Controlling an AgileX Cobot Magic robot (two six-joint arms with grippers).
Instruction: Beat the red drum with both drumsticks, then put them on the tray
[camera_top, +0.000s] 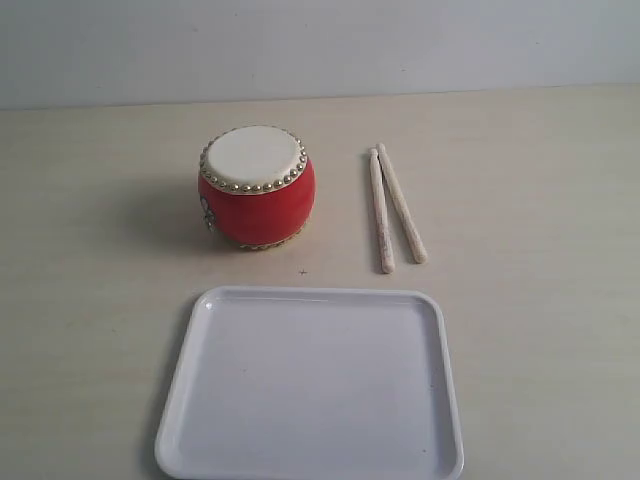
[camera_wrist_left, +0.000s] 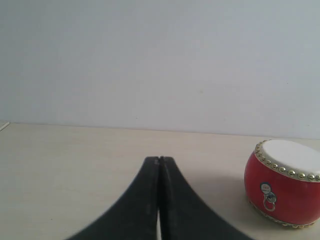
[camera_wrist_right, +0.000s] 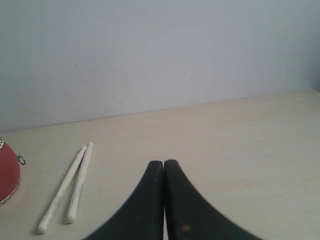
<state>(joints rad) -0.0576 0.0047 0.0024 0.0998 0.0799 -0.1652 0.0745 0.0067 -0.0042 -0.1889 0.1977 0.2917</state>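
Note:
The red drum (camera_top: 256, 188) stands upright on the table, cream skin up, behind the white tray (camera_top: 312, 385). Two pale drumsticks (camera_top: 393, 208) lie side by side on the table to the drum's right, tips touching at the far end. Neither arm shows in the exterior view. In the left wrist view my left gripper (camera_wrist_left: 159, 160) is shut and empty, with the drum (camera_wrist_left: 284, 182) off to one side of it. My right gripper (camera_wrist_right: 163, 163) is shut and empty in the right wrist view, the drumsticks (camera_wrist_right: 67, 187) and the drum's edge (camera_wrist_right: 8, 175) lying apart from it.
The tray's inside holds nothing and it sits at the table's near edge. A plain pale wall (camera_top: 320, 45) backs the beige table (camera_top: 530, 200).

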